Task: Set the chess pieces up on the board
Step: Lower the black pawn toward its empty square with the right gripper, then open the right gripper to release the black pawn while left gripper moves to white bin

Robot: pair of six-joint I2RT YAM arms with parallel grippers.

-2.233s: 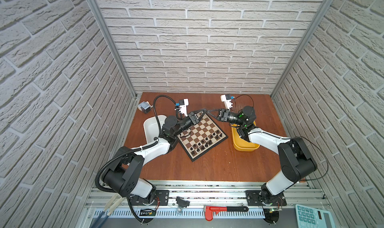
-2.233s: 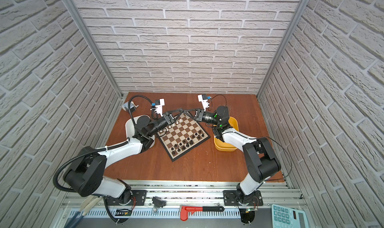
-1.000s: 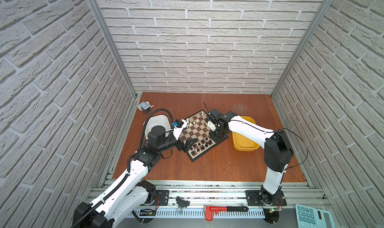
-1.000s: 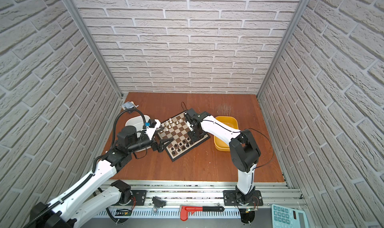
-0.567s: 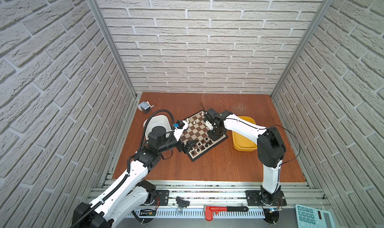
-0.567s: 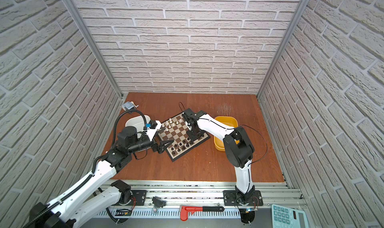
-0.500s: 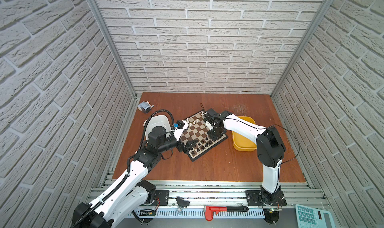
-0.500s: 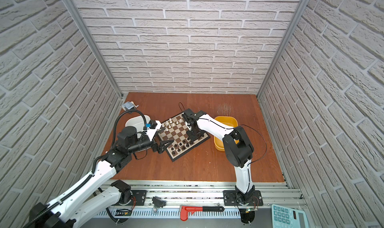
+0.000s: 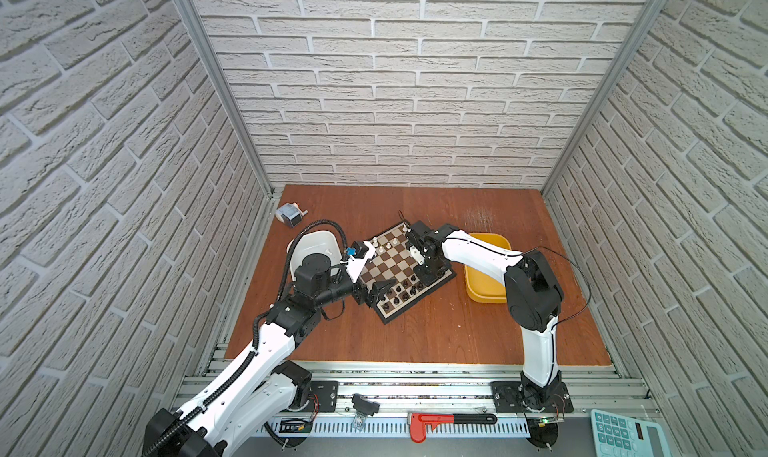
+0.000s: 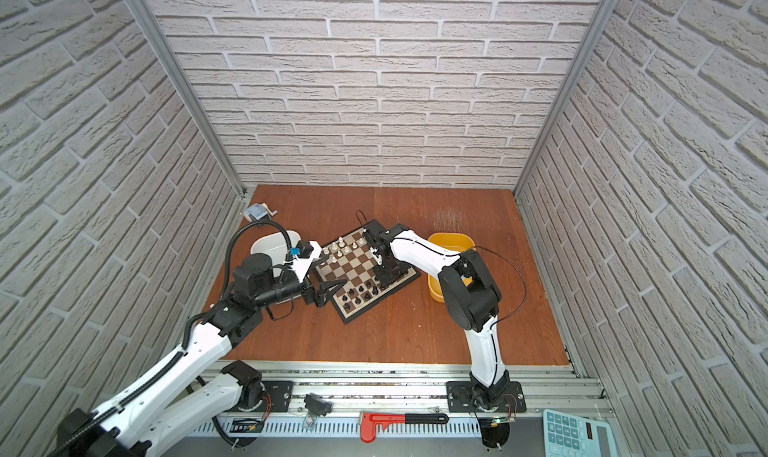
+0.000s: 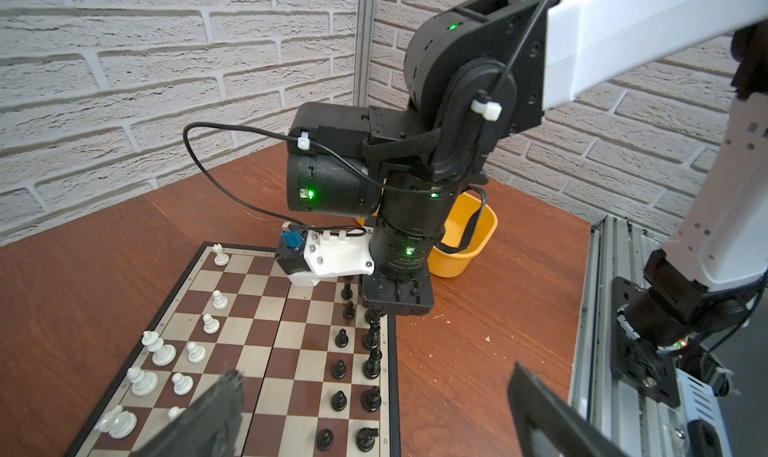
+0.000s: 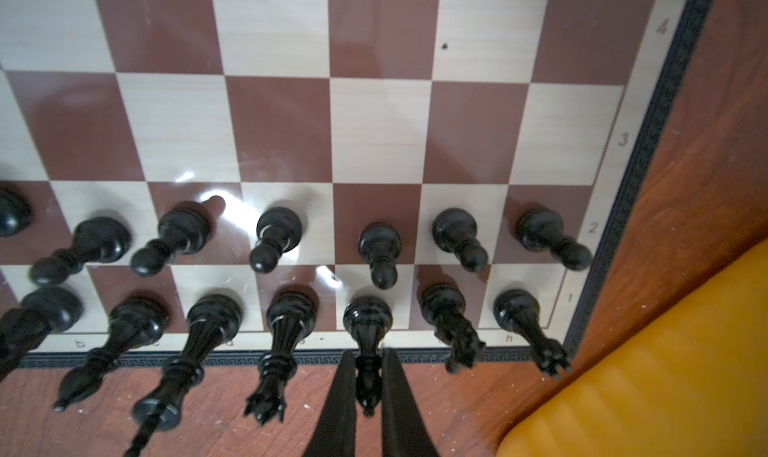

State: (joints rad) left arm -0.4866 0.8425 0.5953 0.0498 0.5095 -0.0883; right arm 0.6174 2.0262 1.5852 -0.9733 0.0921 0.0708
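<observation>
Judged placing step: right claw point(image 12: 368, 353) pinches black piece point(image 12: 368, 322), lower centre of frame, on back rank of the board point(image 12: 374, 134). Next: release, lift straight; left claw point(image 11: 374, 371) spread.

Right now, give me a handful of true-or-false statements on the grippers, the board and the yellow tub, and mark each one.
1. The right gripper is shut on a black piece in the back row. True.
2. The left gripper is shut. False: its jaws stand wide open with nothing between them.
3. The yellow tub sits on the board. False: it stands on the table beside the board.
4. Black pawns stand in the row just ahead of the black back row. True.
</observation>
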